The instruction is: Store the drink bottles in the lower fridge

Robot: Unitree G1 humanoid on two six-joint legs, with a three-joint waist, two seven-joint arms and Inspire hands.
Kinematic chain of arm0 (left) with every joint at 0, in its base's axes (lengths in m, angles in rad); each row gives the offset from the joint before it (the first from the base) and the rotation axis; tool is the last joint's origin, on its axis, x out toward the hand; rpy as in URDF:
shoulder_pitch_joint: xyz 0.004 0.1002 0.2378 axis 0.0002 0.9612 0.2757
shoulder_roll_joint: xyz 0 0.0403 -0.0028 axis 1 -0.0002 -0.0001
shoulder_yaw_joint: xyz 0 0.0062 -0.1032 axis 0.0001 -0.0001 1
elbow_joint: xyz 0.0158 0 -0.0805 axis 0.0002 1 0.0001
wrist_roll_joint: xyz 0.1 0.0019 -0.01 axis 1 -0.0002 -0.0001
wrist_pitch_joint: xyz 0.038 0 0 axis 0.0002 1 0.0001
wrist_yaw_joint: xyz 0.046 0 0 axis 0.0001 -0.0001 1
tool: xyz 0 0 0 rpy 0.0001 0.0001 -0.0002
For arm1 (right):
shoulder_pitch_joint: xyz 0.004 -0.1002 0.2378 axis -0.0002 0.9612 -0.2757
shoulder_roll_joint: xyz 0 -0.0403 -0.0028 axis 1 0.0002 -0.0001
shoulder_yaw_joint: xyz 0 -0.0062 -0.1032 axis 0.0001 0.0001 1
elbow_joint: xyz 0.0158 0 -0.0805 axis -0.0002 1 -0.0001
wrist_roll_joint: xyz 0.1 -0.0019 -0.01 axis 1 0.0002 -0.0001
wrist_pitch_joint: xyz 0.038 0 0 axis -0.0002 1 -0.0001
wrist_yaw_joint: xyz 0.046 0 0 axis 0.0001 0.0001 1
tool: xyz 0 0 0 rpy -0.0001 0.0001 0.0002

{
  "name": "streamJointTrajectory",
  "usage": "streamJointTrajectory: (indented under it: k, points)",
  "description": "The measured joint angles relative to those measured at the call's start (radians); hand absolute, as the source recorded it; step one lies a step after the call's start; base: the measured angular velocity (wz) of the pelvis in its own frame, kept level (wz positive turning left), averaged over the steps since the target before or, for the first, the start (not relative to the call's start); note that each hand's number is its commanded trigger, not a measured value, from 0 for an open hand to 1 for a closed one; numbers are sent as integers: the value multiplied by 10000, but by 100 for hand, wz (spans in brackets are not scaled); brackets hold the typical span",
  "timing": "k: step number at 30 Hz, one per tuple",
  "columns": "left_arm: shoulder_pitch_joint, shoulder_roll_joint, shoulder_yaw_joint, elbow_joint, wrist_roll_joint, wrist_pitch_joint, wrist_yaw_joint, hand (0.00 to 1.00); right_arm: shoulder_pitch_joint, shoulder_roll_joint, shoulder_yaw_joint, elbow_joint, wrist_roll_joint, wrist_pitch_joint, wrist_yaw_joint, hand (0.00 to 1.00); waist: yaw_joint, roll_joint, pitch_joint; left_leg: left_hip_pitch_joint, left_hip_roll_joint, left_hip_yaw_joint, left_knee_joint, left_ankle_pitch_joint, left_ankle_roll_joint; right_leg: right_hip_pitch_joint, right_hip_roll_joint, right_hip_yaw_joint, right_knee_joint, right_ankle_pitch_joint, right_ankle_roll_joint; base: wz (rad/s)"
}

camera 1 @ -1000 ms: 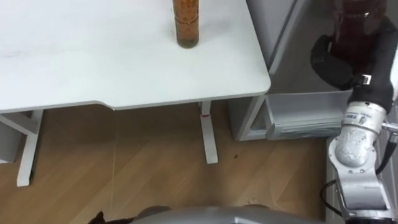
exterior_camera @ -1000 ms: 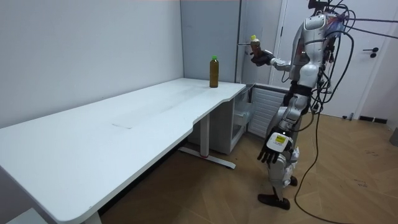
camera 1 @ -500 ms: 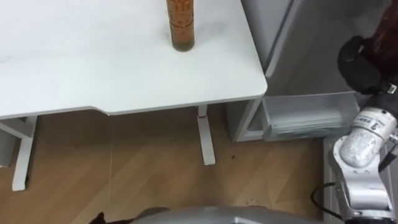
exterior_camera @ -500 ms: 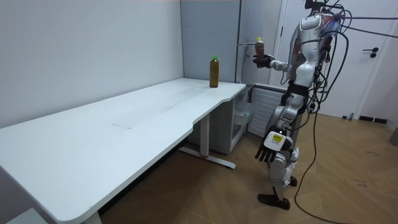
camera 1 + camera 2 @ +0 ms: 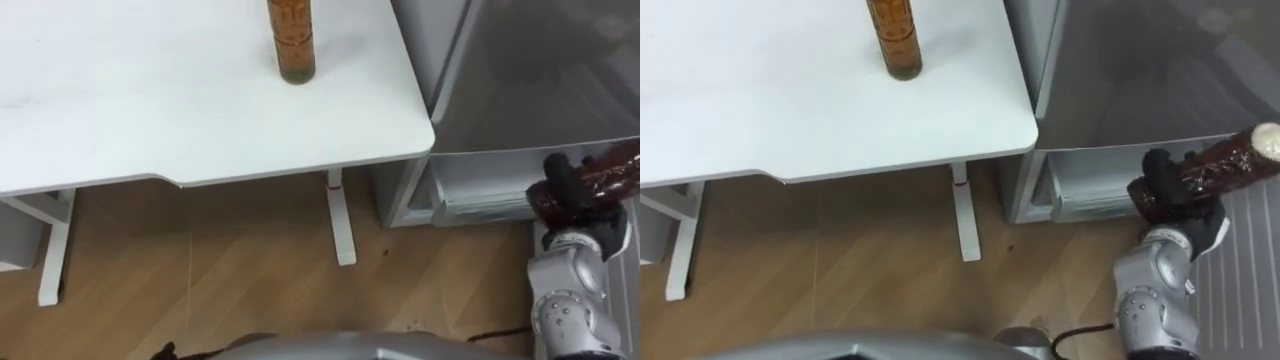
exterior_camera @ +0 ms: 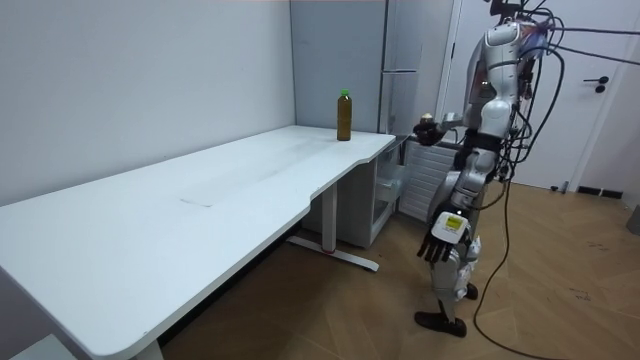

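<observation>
Floor: you look down on a wooden floor (image 5: 840, 270) from 6 to 8 o'clock, nearest to you.
Stance: in the room view your robot stands upright at the table's end, facing the fridge.
Left hand: your left hand (image 6: 437, 243) hangs beside the thigh in the room view, with its fingers loose and nothing in them.
Right hand: your right hand (image 5: 1167, 195) is at 3 o'clock, with its dark fingers clenched round a brown bottle (image 5: 1215, 165).
Held drink: the brown bottle lies almost level, with its pale cap (image 5: 1268, 140) pointing out to 3 o'clock. It hangs off the floor in front of the lower fridge. You cannot tell whether any of it has crossed the opening.
Lower fridge: the lower fridge (image 5: 1085, 190) is open at 2 to 3 o'clock, and a pale shelf shows inside.
Upper door: the grey upper door (image 5: 1140, 70) above it, at 1 o'clock, is shut.
Table: a white table (image 5: 770, 110) runs from 9 to 12 o'clock, with its rounded corner just beside the fridge.
Waiting drink: a second bottle (image 5: 893, 40) stands upright on the table at 12 o'clock, near that corner and well apart from your right hand. It is brown too, and the room view shows a green cap.
</observation>
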Motion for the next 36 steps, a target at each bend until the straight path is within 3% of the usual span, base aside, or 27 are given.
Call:
streamJointTrajectory:
  k: [7, 9, 12, 16, 18, 23, 28, 31, 36]
  points:
    - [5, 41, -65, 1, 14, 407, 6, 0, -1569, -241, -95, 2001, 795, 275, 194, 100, 57, 11, 4, -872, -47, -311, 451, 57, 67, -702, -94, -300, 372, -39, -30, 14]
    - [-123, 56, -208, 0, 25, 492, 30, 0, -2588, -498, -94, 3100, 1063, 333, 281, 100, 148, 46, 33, -1298, -69, -400, 647, 108, 103, -1099, -134, -322, 587, -49, -48, 13]
    - [-520, 129, -467, -43, 9, 492, 234, 0, -3406, -696, -91, 3665, 1656, 322, 365, 100, 322, 140, 77, -2133, -24, -597, 1158, 109, 107, -1818, -150, -429, 1029, -127, -156, 17]
    - [-1258, 288, -655, 36, -107, 517, 421, 0, -4440, -844, -102, 5053, 1851, 167, 703, 100, 559, -41, 240, -3289, 17, -796, 1977, 107, 105, -2924, -249, -453, 2016, -378, -285, 13]
    - [-1485, 360, -813, 24, -218, 500, 445, 0, -4793, -1088, -102, 5630, 1968, 323, 772, 100, 648, -52, 256, -3796, -5, -831, 2287, 117, 122, -3465, -346, -451, 2473, -470, -329, 6]
    - [-1852, 365, -1149, 22, -494, 552, 837, 0, -5233, -1266, -82, 6382, 2040, 636, 984, 100, 915, -89, 280, -4699, -93, -759, 2604, 274, 112, -4733, -556, -180, 3350, -802, -382, 0]
    - [-2091, 414, -1370, 26, -597, 574, 1199, 0, -5892, -1340, -83, 6398, 2388, 917, 1051, 100, 1058, -415, 446, -5782, -101, -711, 2975, 447, -45, -6125, -714, -22, 4371, -1060, -710, 1]
    - [-2283, 407, -1388, 21, -598, 556, 1399, 0, -6447, -1581, -78, 6487, 2625, 916, 1192, 100, 1084, -525, 467, -6407, -12, -751, 3341, 468, -109, -6745, -697, -39, 4739, -1143, -858, 7]
    - [-2594, 422, -1415, -15, -643, 541, 1704, 0, -7104, -1837, -17, 6581, 3071, 997, 1295, 100, 1047, -537, 467, -7148, 39, -739, 3788, 444, -133, -7452, -764, -51, 5228, -1259, -974, 5]
